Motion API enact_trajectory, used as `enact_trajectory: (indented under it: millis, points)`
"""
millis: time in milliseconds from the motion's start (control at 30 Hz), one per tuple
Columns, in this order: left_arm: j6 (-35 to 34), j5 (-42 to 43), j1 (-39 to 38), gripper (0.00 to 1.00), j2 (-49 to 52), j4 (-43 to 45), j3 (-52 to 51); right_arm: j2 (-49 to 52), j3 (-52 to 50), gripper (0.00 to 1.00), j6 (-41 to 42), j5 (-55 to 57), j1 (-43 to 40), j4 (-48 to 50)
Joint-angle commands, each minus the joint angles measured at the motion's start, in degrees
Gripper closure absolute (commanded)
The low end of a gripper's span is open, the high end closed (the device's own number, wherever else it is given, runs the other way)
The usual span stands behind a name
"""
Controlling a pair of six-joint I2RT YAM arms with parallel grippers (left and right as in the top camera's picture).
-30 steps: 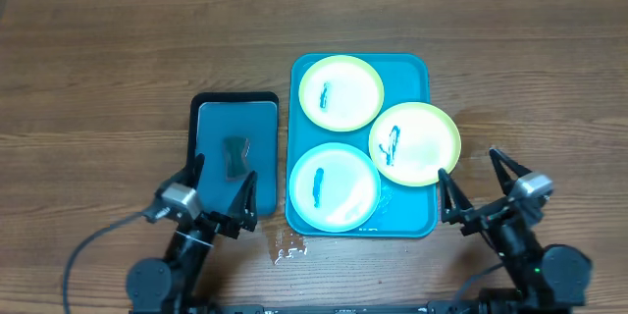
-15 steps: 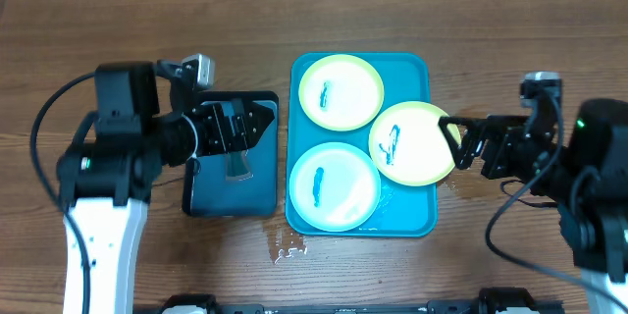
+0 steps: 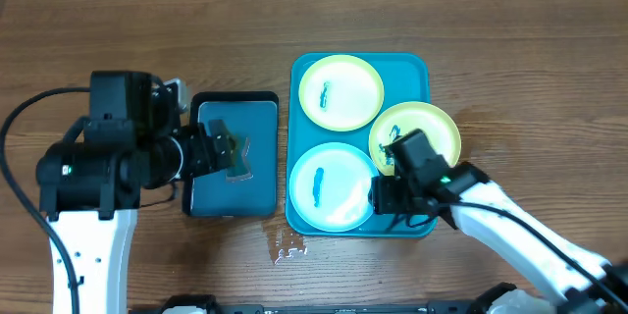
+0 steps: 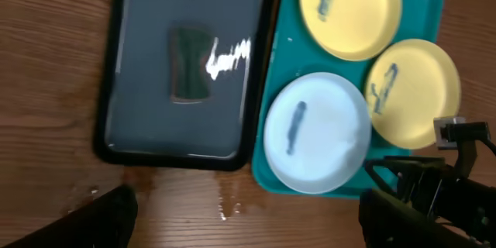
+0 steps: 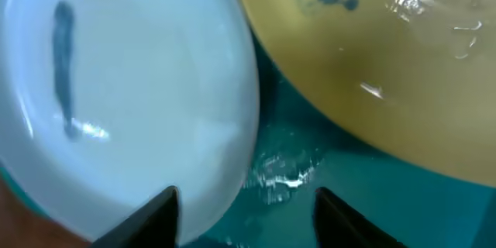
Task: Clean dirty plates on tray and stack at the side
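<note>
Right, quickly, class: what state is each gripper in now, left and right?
Left gripper: open, holding nothing.
Right gripper: open, holding nothing.

Overhead view, 12 = far edge.

- Tray (image 3: pixel 420 67) nearly full w/ 3 plates: top plate (image 3: pixel 340 92) at 12, right plate (image 3: pixel 432 126) at 3 and overhanging the rim, lower plate (image 3: pixel 329 184) at 7.
- Gaps btwn plates narrow. Most bare floor is in the 5 corner.
- Right hand (image 5: pixel 246 201) sits low over the gap there, fingers apart. Its arm crosses in from 4–5 and blocks that approach.
- Black tray (image 3: pixel 234 196) just beside the tray at 9, w/ only a thin strip btwn.
- Left hand (image 4: pixel 248 201) hangs above it, jaws wide.
- Worktop (image 3: pixel 510 49) open at 12 and 3.
- Wet patch (image 3: pixel 290 246) at 7.
</note>
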Motion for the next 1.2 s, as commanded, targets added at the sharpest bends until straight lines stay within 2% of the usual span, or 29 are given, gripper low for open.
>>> enact_trajectory:
  millis: [0,67,133,200,367,467,633,667,733,767,833,867,900,933,1000,1033,1167]
  points:
    - [-0.83,-5.07,0.24,0.08,0.20,-0.24,0.66,7.82,0.11,0.60,4.11,2.32,0.28,5.11]
    - [-0.83,-5.11,0.24,0.08,0.44,-0.09,0.59,10.99,0.11,0.72,4.09,1.16,0.31,7.52]
    - [-0.83,-5.07,0.24,0.08,0.83,0.26,0.31,11.39,0.11,0.79,4.13,1.73,0.28,8.85]
    - [-0.85,-5.07,0.15,0.09,1.73,1.01,-1.20,11.28,0.66,0.91,6.75,6.21,-0.50,9.44]
    - [-3.17,-5.77,-3.28,0.14,5.14,6.73,-7.72,11.28,1.07,0.96,8.46,11.41,-2.08,9.27]
    - [-8.59,-12.83,-6.51,0.16,10.25,11.78,-13.49,11.28,1.20,0.96,8.90,14.12,-2.08,10.19]
    - [-9.03,-13.75,-7.30,0.18,19.54,17.77,-16.24,11.28,1.20,0.96,9.66,14.99,-2.08,11.13]
    - [-9.27,-14.43,-7.30,0.20,21.53,18.40,-16.24,11.28,1.18,0.96,9.68,14.97,-2.08,11.10]
    - [-11.17,-16.59,-7.19,0.39,26.91,20.37,-16.24,11.28,1.18,0.96,9.66,14.97,-2.08,10.97]
    - [-11.17,-16.20,-7.17,0.43,29.57,21.84,-16.24,11.28,1.18,0.96,9.66,14.97,-2.08,10.95]
    - [-10.82,-13.94,-7.17,0.44,33.51,24.30,-16.24,11.28,1.18,0.96,9.66,14.97,-2.08,10.80]
    - [-10.23,-12.87,-7.17,0.49,35.45,25.70,-16.24,11.28,1.18,0.96,9.66,14.97,-2.08,10.78]
    - [-10.23,-12.66,-7.19,0.58,36.96,26.60,-16.24,11.28,1.18,0.96,9.66,14.97,-2.08,10.78]
    - [-10.25,-12.68,-7.19,0.70,38.56,27.54,-16.24,11.28,1.18,0.96,9.66,14.97,-2.08,10.78]
    - [-10.23,-12.50,-7.19,0.80,41.07,28.94,-16.24,11.28,1.18,0.96,9.66,14.97,-2.08,10.78]
    - [-10.21,-12.50,-7.19,0.93,41.70,29.00,-16.24,11.28,1.18,0.96,9.66,14.97,-2.08,10.75]
    - [-10.23,-11.41,-7.10,0.96,41.48,25.79,-14.53,11.28,1.18,0.96,9.42,14.97,-2.08,10.23]
